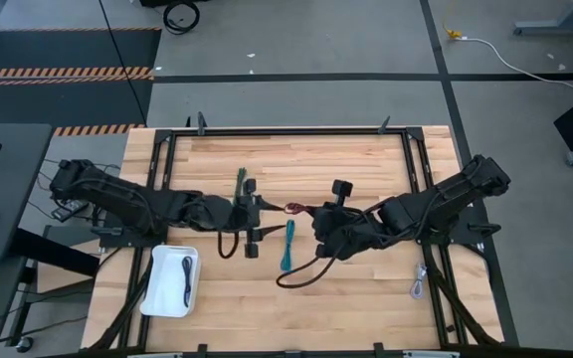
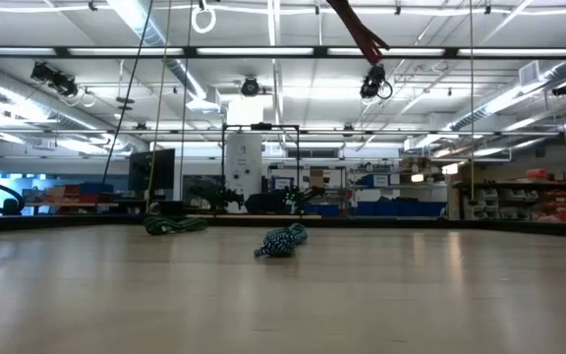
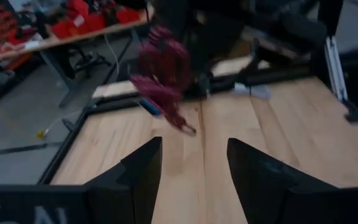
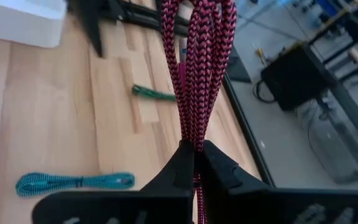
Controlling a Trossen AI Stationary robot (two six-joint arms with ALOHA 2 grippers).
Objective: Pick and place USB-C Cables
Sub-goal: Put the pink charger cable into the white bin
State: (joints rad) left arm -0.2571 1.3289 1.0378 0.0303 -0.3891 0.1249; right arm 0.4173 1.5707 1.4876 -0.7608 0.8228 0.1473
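I am working over the wooden table, whose black frame rails are bounding the boards at the far edge and both sides. The widest bare stretch of wood is lying along the near edge, between the white tray at my left and the pale grey cable near the right rail.

My right gripper is hanging above the table's middle, clenched on the dark red cable, which is dangling clear of the boards. My left gripper is facing it, fingers spread and holding nothing.

The black cable is lying in the tray. The teal cable is resting on the wood just beside my right arm, and the green cable is lying farther back, behind my left gripper.
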